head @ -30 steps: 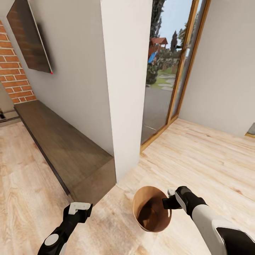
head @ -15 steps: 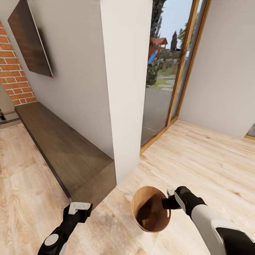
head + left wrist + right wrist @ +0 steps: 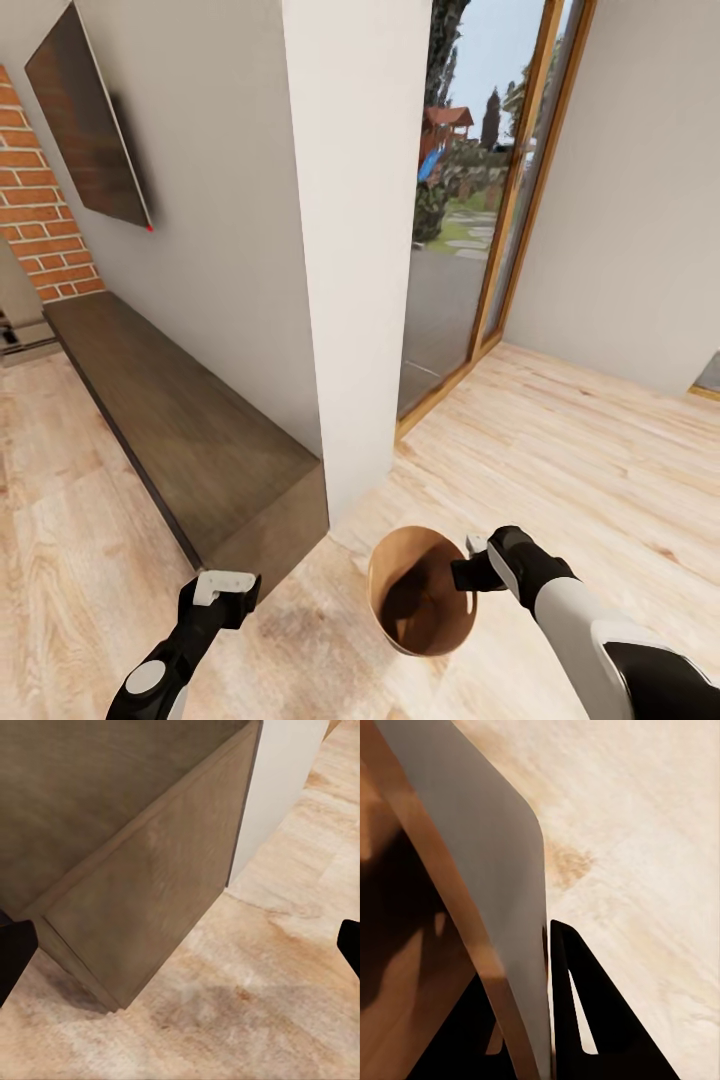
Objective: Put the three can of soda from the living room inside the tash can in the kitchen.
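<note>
Transit continues: the whole head view has slid slightly since a second ago, so the base is rolling. Right tool (image 3: 468, 574) stays pinched on the tash can (image 3: 415, 590) rim at 3 o'clock, off the floor; left tool (image 3: 225, 587) gapes empty.

Head high; wrists near floor (image 3: 285, 967)

One round tapered bin, coppery-brown inside and pale grey outside (image 3: 420, 590), hangs just in front of one white square pillar (image 3: 355, 250). To that pillar's left there is one long, low, dark brown wooden cabinet (image 3: 170, 420), one flat dark wall screen (image 3: 90, 130) and one red brick wall section (image 3: 35, 215). To the pillar's right there is one wood-framed glass door (image 3: 480, 200), and two black robot grippers show, one left (image 3: 222, 590) and one right (image 3: 468, 572).
</note>
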